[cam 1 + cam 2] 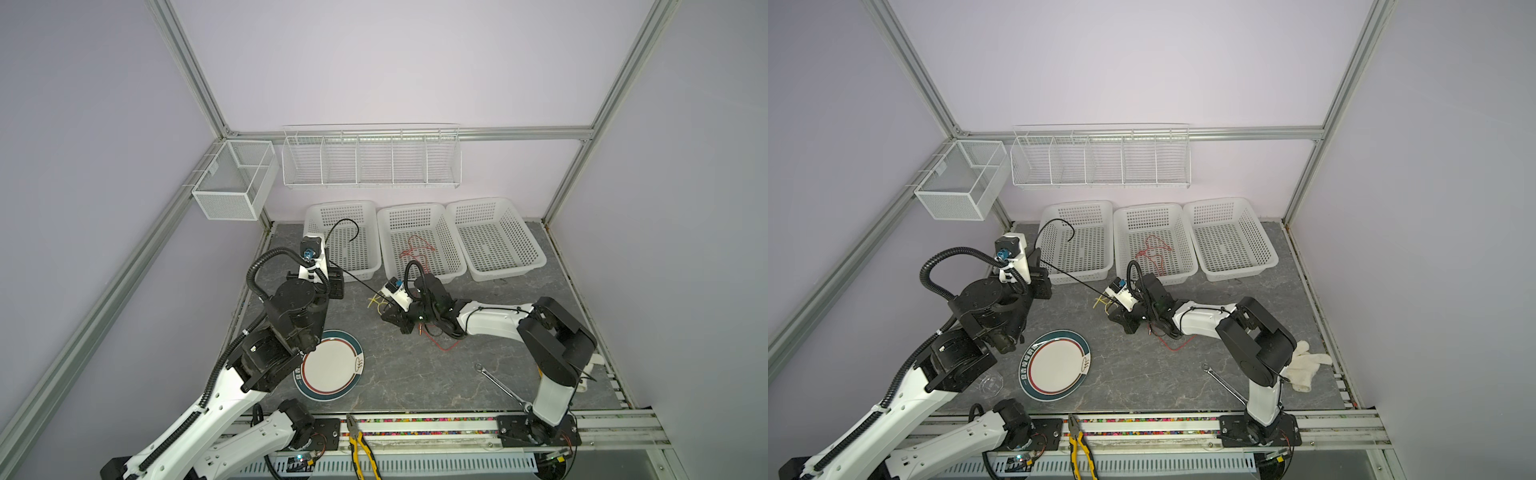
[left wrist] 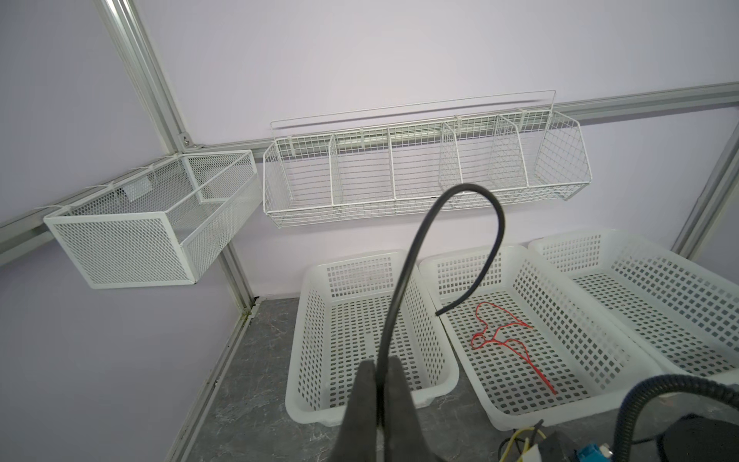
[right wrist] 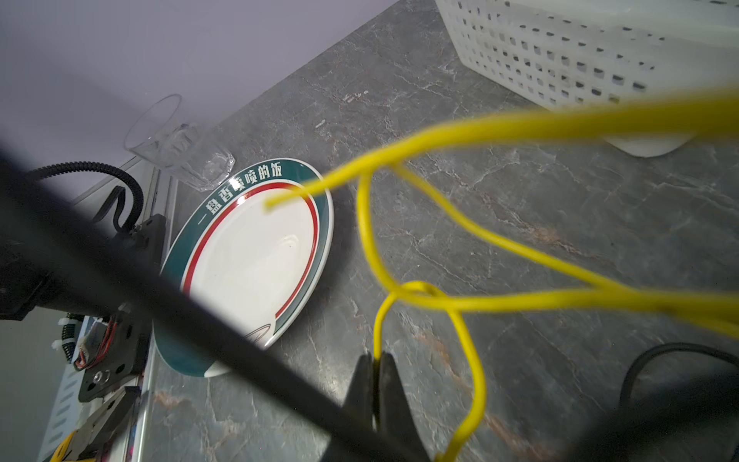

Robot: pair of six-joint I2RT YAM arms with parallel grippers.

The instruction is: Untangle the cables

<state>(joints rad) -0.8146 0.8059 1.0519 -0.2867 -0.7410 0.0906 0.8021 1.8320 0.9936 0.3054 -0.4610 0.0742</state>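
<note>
Both top views: high above near edge of table, tilted down toward far edge; whole table shared, slight sideways offset. Left wrist: raised, facing far edge, baskets and wall racks mid-distance, shared with top views. Right wrist: low, yellow cable blurred at lens, facing plate by near-left corner; also in top views.

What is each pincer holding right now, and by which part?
The left pincer grips the black cable back from its curled free end; the right pincer grips the yellow cable on a strand of its loops.
</note>
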